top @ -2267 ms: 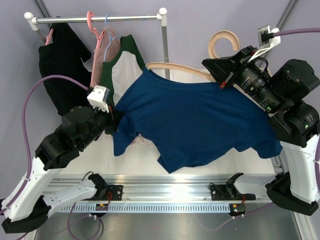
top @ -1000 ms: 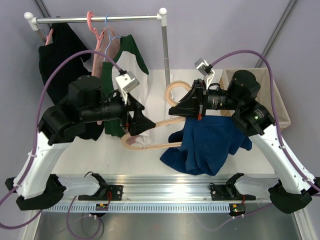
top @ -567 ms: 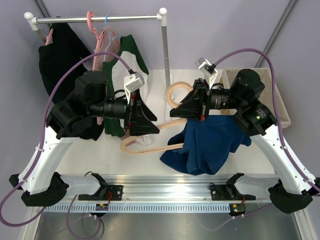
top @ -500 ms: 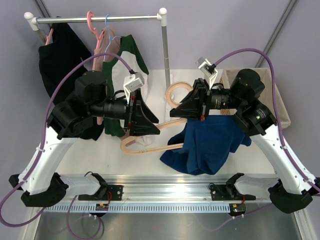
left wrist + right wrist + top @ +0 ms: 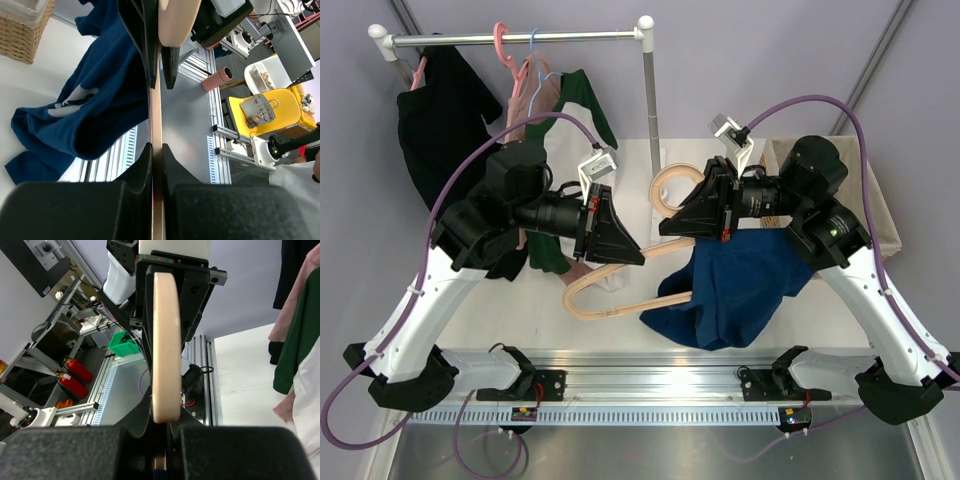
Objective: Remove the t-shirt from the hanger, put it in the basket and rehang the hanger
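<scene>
Hanger (image 5: pixel 166 340) runs roughly left-right across mid-frame in the top view, hook toward the rack post (image 5: pixel 649 90). The t-shirt (image 5: pixel 740 290) is bunched on its right half, lower right of centre, so the cloth lies right of both grip points and the right arm is nearer. Left gripper (image 5: pixel 638 260) is clamped on the bare left shoulder and right gripper (image 5: pixel 667 228) on the wood by the hook, neither on cloth; no readable writing or labels.
</scene>
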Available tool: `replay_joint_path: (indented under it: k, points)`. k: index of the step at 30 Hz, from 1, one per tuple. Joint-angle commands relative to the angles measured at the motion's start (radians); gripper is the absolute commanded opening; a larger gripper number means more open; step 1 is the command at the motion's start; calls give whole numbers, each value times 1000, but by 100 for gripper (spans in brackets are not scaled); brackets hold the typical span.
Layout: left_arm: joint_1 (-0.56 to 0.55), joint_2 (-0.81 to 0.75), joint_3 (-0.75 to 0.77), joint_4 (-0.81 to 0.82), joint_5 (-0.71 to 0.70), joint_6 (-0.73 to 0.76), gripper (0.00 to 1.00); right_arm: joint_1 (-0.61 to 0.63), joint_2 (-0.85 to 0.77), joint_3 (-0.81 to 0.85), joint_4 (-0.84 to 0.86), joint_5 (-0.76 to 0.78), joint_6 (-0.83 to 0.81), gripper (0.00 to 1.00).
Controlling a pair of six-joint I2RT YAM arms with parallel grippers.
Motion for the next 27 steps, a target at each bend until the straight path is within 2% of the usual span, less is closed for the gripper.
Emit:
replay_joint_path:
  k: [1,2,5,6,8,9,15,18,19,21,27]
  points:
    - [-9,4,-4,18,46,-6,0,2,6,46,35,32,-8,3]
    - [-9,5,-7,8,37,1,0,0,11,48,15,41,-18,5]
    - [-6,7,2,-61,-52,57,0,2,20,68,-54,122,-47,21]
    - [-2,4,7,-96,-108,67,0,0,25,81,-75,157,-53,43]
    - [29,4,11,-130,-147,87,0,0,26,91,-120,294,-59,70]
    - [38,-1,10,-153,-167,98,0,0,26,101,-138,426,-56,80]
    - [47,-44,-1,-233,-361,97,0,0,-35,16,-132,795,-9,81]
    - [47,-93,-2,-241,-502,52,0,0,-113,-39,-140,1101,42,78]
    - [47,-93,-2,-241,-539,43,0,0,-113,-50,-140,1150,50,78]
    - [47,-110,5,-247,-622,26,0,0,-133,-44,-181,1234,54,75]
    - [47,-73,89,-290,-746,2,0,0,-109,-18,-325,1239,64,66]
